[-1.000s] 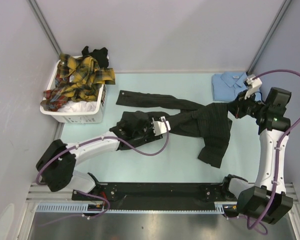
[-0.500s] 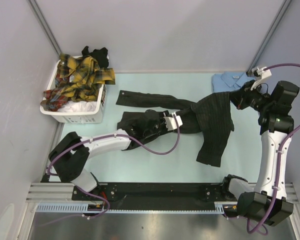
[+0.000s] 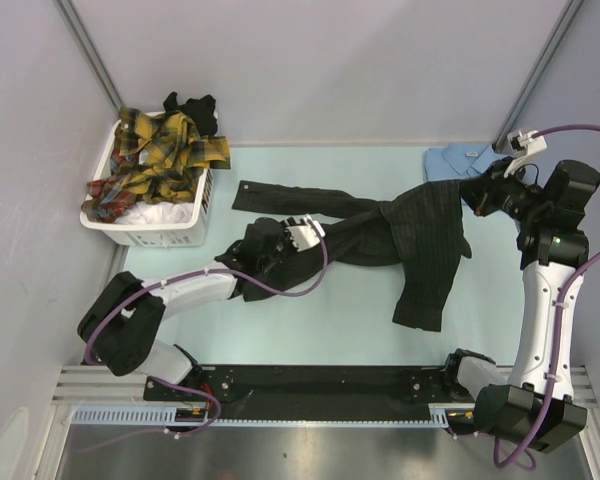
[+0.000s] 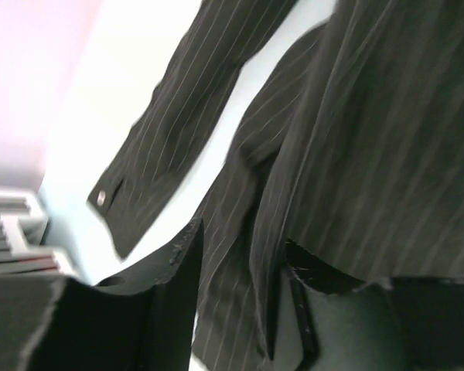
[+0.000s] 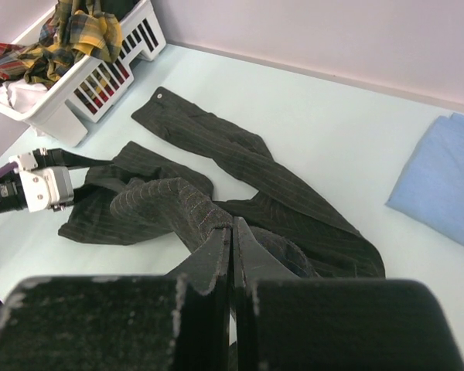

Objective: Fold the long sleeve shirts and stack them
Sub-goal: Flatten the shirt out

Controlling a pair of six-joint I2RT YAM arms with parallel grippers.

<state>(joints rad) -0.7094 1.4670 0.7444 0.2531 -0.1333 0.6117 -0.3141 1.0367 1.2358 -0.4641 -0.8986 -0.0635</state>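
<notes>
A pale green table (image 3: 310,330) fills the middle of the top view. Across its centre the pinstriped black shirt (image 3: 420,245) is spread. One sleeve is laid out flat toward the upper left. The body is bunched at the right of centre, and a flap is draped down toward the lower right. The shirt's upper right corner is drawn up off the table to the right gripper (image 5: 232,228). In the right wrist view its fingers are seen pressed tightly together, with a gathered ridge of the striped cloth pinched at their tips.

The left arm (image 3: 180,290) is stretched from the lower left of the frame to the shirt's left end. The right arm (image 3: 540,300) is raised along the right edge.

A white laundry basket (image 3: 145,232) is set at the upper left of the table. It is heaped with yellow-red plaid shirts (image 3: 155,160) and a dark garment (image 3: 195,105) at the back.

A light blue shirt (image 3: 455,162) is laid folded in the upper right corner, just beside the lifted black cloth.

The left gripper (image 4: 243,247) is seen with its fingers partly apart and a fold of the pinstriped shirt lying in the gap. Whether the fold is clamped cannot be told.

A pale cuff button (image 4: 100,198) is visible at the end of the flat sleeve.
</notes>
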